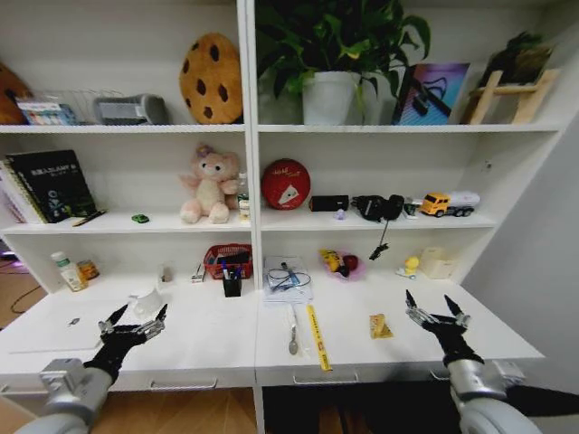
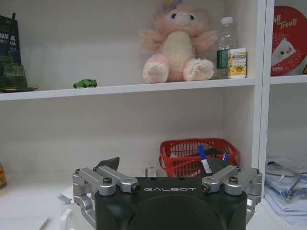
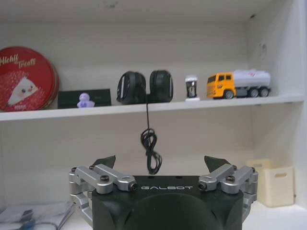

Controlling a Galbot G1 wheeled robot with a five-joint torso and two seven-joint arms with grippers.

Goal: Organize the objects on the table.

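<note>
Both grippers are spread wide, nothing gripped: left gripper [image 1: 136, 322] is hovered beside the laptop [image 1: 54, 336], right gripper [image 1: 436, 312] over the table [image 1: 226, 348]. Honestly, one small item should be approached squarely first.

"GALBOT" stands in pale letters on the dark body of the left tool [image 2: 168, 184], and the same word on the body of the right tool [image 3: 163, 179]. The round red tin [image 3: 26, 79] on the middle shelf carries white script, partly cut off, that seems to read "Treats" in its second word. The dark book [image 1: 54, 183] has a pale title line too small to read.
</note>
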